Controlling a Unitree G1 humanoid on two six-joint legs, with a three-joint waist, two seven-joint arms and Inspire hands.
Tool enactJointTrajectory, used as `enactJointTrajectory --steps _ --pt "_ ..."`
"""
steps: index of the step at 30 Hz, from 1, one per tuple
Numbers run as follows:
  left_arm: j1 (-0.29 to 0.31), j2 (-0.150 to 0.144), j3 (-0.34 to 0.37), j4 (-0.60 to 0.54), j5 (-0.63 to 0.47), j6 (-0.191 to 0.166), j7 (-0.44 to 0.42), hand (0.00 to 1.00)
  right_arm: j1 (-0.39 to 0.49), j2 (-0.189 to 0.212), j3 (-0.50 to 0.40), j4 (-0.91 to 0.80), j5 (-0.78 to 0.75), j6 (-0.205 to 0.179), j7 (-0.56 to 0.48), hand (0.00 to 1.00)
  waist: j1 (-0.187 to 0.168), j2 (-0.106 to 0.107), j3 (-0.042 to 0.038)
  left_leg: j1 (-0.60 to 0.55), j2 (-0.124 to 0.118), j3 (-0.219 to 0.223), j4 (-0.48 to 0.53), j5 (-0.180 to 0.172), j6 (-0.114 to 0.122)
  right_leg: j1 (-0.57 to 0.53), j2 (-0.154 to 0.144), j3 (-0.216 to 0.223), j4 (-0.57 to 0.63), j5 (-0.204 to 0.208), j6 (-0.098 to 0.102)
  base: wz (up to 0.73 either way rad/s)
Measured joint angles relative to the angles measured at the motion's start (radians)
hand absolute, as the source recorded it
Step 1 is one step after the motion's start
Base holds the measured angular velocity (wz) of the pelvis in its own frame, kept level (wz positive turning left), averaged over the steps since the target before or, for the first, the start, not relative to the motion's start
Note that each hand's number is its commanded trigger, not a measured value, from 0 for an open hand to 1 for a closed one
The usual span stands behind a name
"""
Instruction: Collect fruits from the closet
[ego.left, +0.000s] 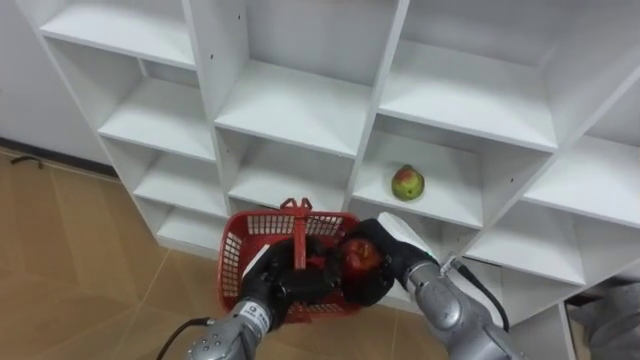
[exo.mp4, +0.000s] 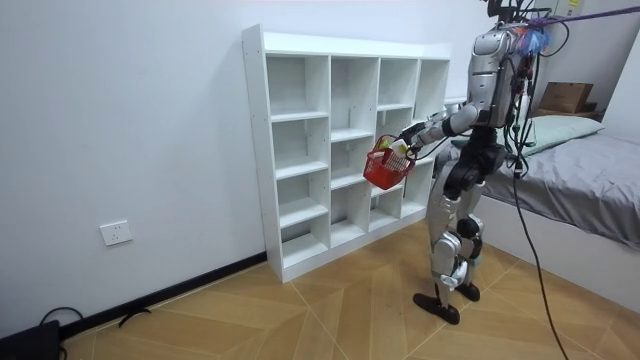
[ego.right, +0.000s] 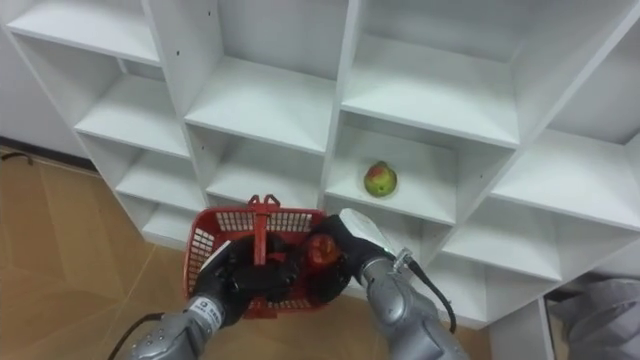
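Apple gripped in right robot hand over basket; left robot hand clasps its handle.

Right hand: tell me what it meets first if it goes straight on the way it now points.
Probably the red basket: the right hand, curled round a red apple, points down into it, toward the handle that the left hand grips. Depth is unclear.

Bright even indoor light, soft shadows inside closet
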Motion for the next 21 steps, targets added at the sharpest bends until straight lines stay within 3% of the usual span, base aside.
enactJointTrajectory --steps 17,18,19,21 --pt "0.000 0.000 -0.026 0.007 0.001 0.000 -0.028 1.00 0.000 0.005 0.000 0.000 -0.080 0.000 0.000 1.00 0.005 -0.008 0.0043 -0.001 0.000 0.004 -0.004 0.000 0.000 -0.002 0.000 0.000 -0.002 -0.001 0.001 0.00" --pt "0.000 0.000 -0.026 0.007 0.001 0.000 -0.031 1.00 0.000 0.006 0.000 0.000 -0.080 0.000 0.001 0.86 0.005 -0.008 0.0045 -0.001 0.000 0.004 -0.005 0.000 0.000 -0.002 0.000 0.000 -0.002 -0.001 0.001 0.00" --pt "0.000 0.000 -0.026 0.007 0.000 0.000 -0.035 1.00 0.000 0.008 0.000 0.000 -0.080 0.000 0.001 0.82 0.005 -0.009 0.0050 -0.001 0.000 0.004 -0.006 0.000 0.000 -0.002 0.000 -0.001 -0.002 -0.001 0.001 0.00" --pt "0.000 0.000 -0.026 0.007 0.000 0.000 -0.035 1.00 -0.002 0.012 0.000 0.000 -0.080 0.000 0.001 0.42 0.005 -0.013 0.0070 -0.001 0.000 0.004 -0.008 0.000 0.000 -0.003 0.000 -0.001 -0.002 -0.001 0.001 0.00"
